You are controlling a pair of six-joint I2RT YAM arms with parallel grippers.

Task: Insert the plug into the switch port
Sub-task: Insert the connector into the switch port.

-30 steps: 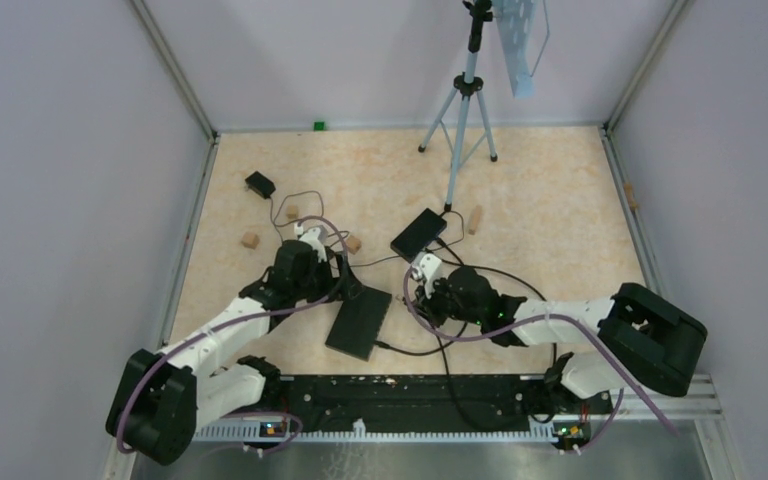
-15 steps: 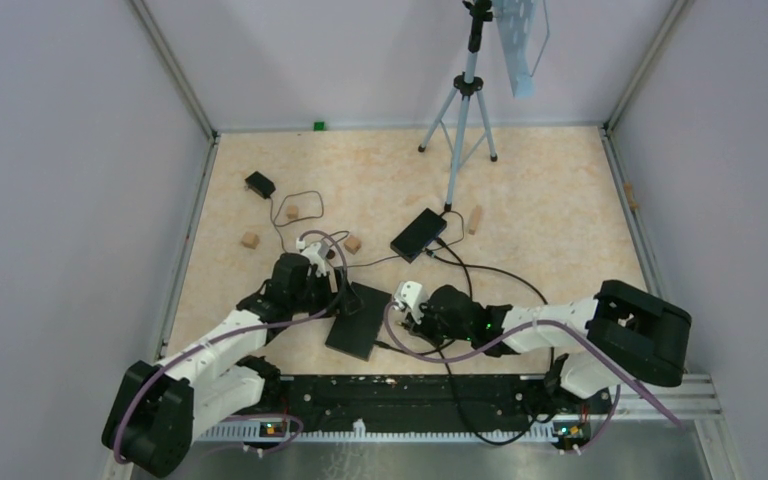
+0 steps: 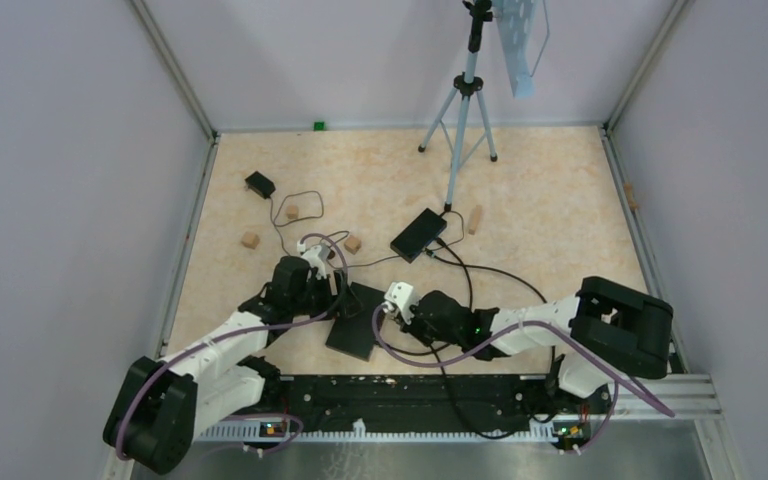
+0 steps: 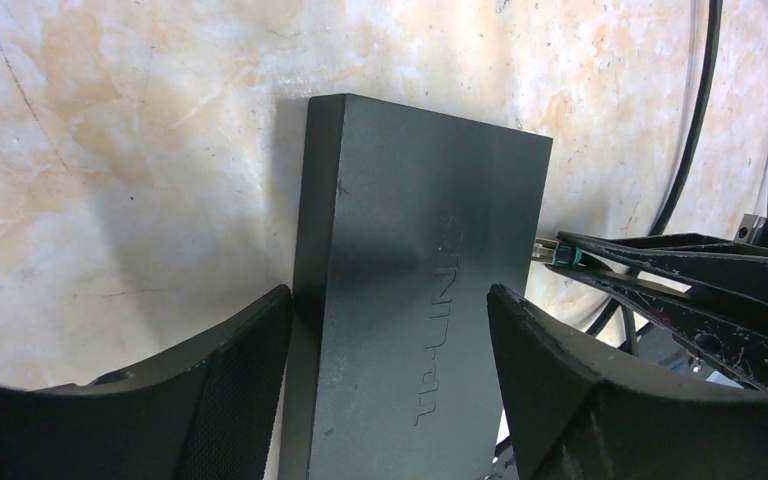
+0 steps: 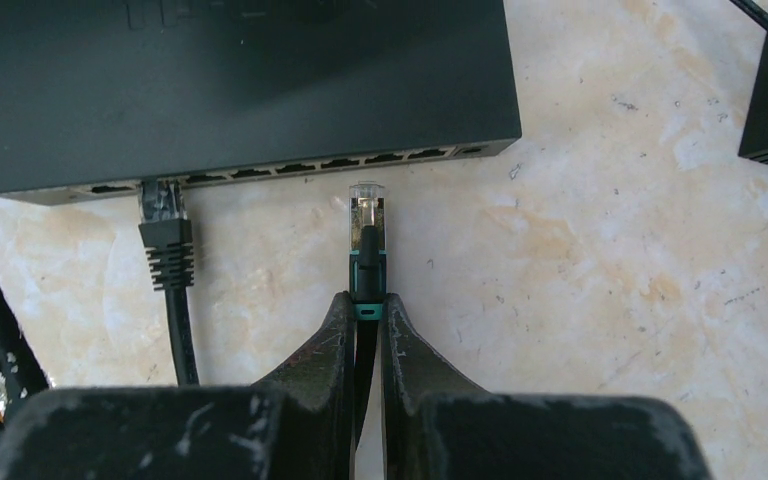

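Just before switch port row, plug is held, pinched at back end by right hand, tip pointed straight at row, not yet touching. Left hand is spread, one finger each side of switch. Black cable is seen plugged in beside.

The switch lies on the table between the 2 arms, with the left gripper straddling it. The plug, at the tip of the right gripper, sits just before the port row, not touching, right of 1 plugged-in cable. A second box lies behind the switch, a tripod beyond.
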